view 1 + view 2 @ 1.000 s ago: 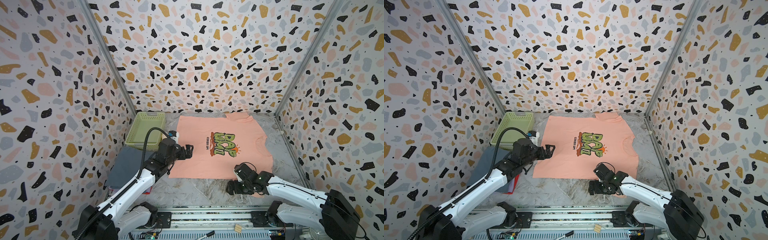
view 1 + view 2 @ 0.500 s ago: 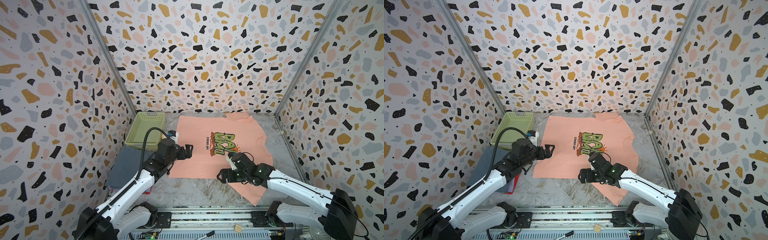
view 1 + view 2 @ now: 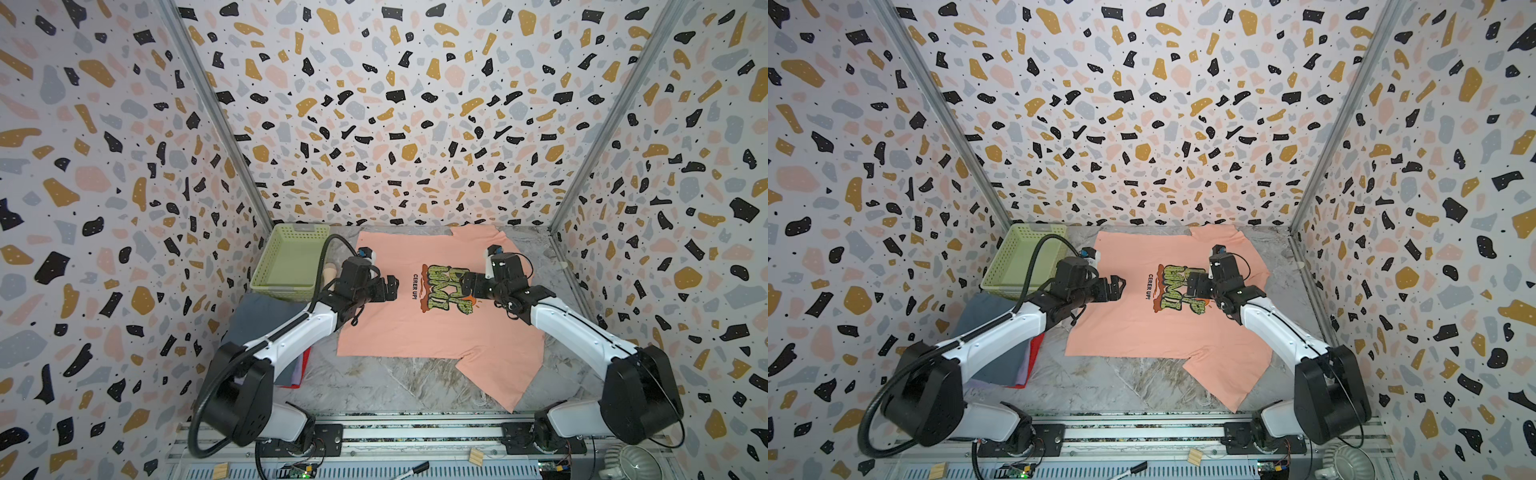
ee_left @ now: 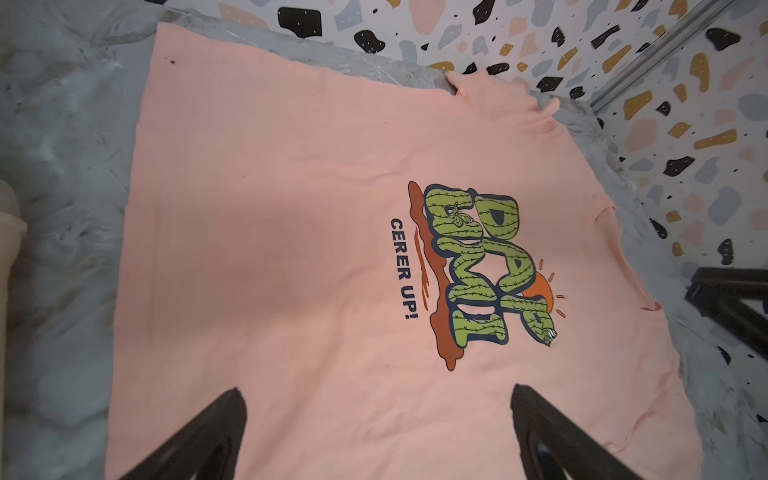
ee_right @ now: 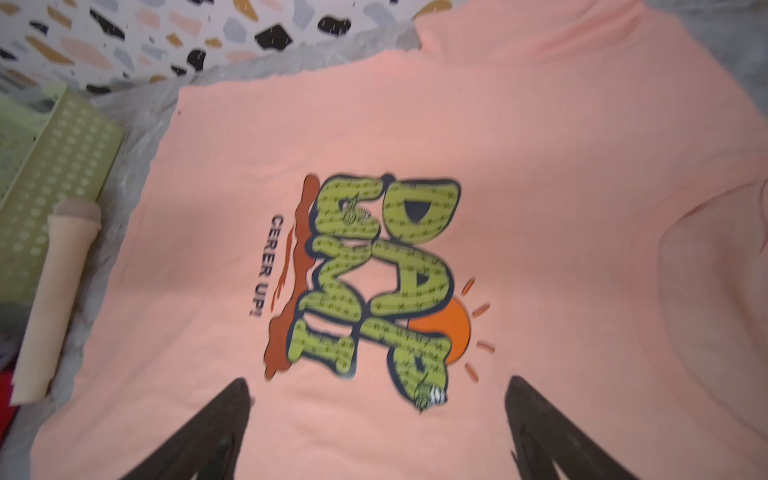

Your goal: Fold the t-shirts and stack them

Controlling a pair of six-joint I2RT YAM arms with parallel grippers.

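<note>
Here, in both top views, the peach shirt (image 3: 415,328) lies spread flat and print-up on the table (image 3: 374,386). Its hem points left, one sleeve reaches toward the near edge and the other toward the back wall. The left gripper (image 3: 392,287) hangs over the hem side, beside the words "CERER UP!", with its jaws wide apart and empty. The right gripper (image 3: 466,286) hangs over the green lettering from the collar side, jaws likewise spread with nothing between them. The two face each other across the print. Left of the shirt stands a green basket (image 3: 274,286) with a stick (image 3: 330,272) just beside it. Nearer the camera, a folded grey shirt (image 3: 262,316) tops a pile, and a red shirt (image 3: 304,365) shows at the pile's edge.

In the left wrist view, two black fingers (image 4: 208,436) stand far apart over plain peach cloth, gripping nothing.

In the right wrist view, slightly blurred, the fingers (image 5: 220,419) sit wide on either side of the print, empty. The basket and stick lie beyond the hem.
</note>
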